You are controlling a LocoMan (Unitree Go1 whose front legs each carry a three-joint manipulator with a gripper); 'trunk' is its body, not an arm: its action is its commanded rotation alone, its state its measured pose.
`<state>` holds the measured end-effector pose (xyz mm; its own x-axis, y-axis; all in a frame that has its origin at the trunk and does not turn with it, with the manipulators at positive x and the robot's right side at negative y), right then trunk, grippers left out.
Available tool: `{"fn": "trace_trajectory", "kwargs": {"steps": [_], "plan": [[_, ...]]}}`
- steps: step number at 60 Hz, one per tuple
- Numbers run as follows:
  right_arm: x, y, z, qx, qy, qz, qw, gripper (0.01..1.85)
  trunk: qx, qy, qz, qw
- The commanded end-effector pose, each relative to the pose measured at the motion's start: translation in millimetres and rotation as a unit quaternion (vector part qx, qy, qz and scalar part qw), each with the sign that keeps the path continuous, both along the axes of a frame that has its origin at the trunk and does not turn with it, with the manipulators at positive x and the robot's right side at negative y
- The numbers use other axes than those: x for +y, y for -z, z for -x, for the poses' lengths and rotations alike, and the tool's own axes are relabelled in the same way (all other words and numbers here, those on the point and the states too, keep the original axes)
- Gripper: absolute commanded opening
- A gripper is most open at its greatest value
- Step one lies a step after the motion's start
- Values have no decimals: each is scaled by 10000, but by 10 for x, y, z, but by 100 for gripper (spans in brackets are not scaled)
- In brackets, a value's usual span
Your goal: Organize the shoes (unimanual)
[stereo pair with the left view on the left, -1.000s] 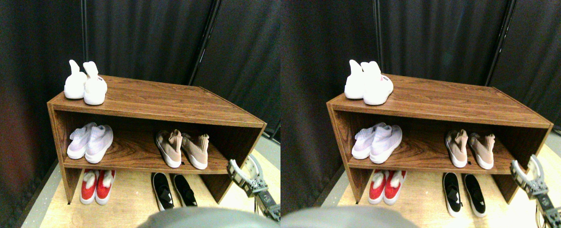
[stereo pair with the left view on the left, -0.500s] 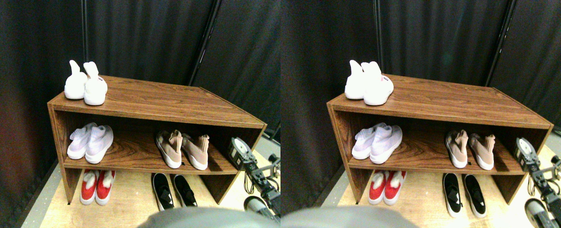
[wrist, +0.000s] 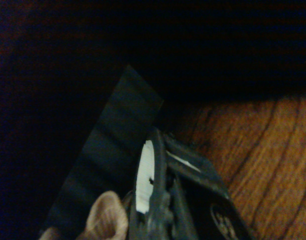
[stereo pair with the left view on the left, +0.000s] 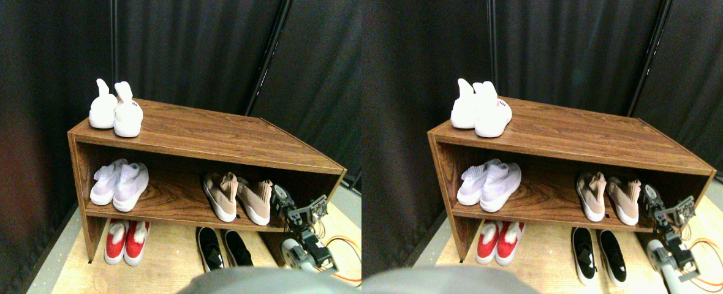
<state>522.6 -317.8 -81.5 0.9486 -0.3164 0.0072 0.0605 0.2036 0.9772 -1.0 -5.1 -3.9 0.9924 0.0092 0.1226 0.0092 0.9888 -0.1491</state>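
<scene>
A dark brown wood-grain shoe rack (stereo pair with the left view on the left: pixel 202 131) with a flat top board and one inner shelf stands on a pale wooden floor (stereo pair with the left view on the left: pixel 165 257) before black curtains (stereo pair with the left view on the left: pixel 196 49), and everything here is placed from it. On its top board, at the far left corner, a pair of white knit sock-shoes (stereo pair with the left view on the left: pixel 116 110) stands side by side, the two touching. On the inner shelf, at the left end, lies a pair of pale-lavender knit sneakers (stereo pair with the left view on the left: pixel 118 184), pressed together. On the same shelf, right of the middle, sits the pair of dusty-pink knit sock-shoes with white soles (stereo pair with the left view on the left: pixel 238 197), toes toward the front edge. Under the rack on the floor, at the left, a pair of red sneakers with white trim (stereo pair with the left view on the left: pixel 127 241) lies side by side; farther right under the shelf a pair of black slip-ons with white soles (stereo pair with the left view on the left: pixel 220 248) does the same.

The grey right tool (stereo pair with the left view on the left: pixel 282 197) reaches up from the floor at the rack's right end and sits at the shelf's opening, just beside the right-hand pink shoe; whether it touches the shoe cannot be told. In the wrist view the dark jaw frame is over the shelf's wood grain (wrist: pixel 263 150), with a pink knit cuff (wrist: pixel 106 219) next to it. Whether the tool is wide or narrow cannot be told. An orange cable (stereo pair with the left view on the left: pixel 337 251) loops on the floor right of the rack.
</scene>
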Motion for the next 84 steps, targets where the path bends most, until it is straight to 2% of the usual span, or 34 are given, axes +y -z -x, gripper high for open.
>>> {"fn": "trace_trajectory", "kwargs": {"steps": [1,15,20,22,28,33,51,65,78,81,84], "plan": [[8,48,-105,-94,164,-291,9994,6,24,-36,156,9999],[-22,235,-238,70,466,-261,9985,6,50,-137,233,9996],[-24,260,-254,133,416,-230,9988,6,64,-143,230,9996],[-15,276,-256,165,262,-174,9994,6,73,-147,236,9996],[64,260,-202,156,184,-227,9995,6,94,-152,256,9995],[155,251,-153,282,154,-169,9993,6,95,-168,290,9994],[497,252,36,432,-93,-135,9989,6,69,-218,398,9989],[589,256,24,487,-249,-135,9984,6,20,-248,423,9988],[458,264,-16,474,-126,-46,9988,6,-22,-271,406,9988],[372,261,-35,415,163,81,9990,6,-26,-270,394,9989],[270,259,-76,361,189,55,9992,6,-43,-269,389,9989]]}}
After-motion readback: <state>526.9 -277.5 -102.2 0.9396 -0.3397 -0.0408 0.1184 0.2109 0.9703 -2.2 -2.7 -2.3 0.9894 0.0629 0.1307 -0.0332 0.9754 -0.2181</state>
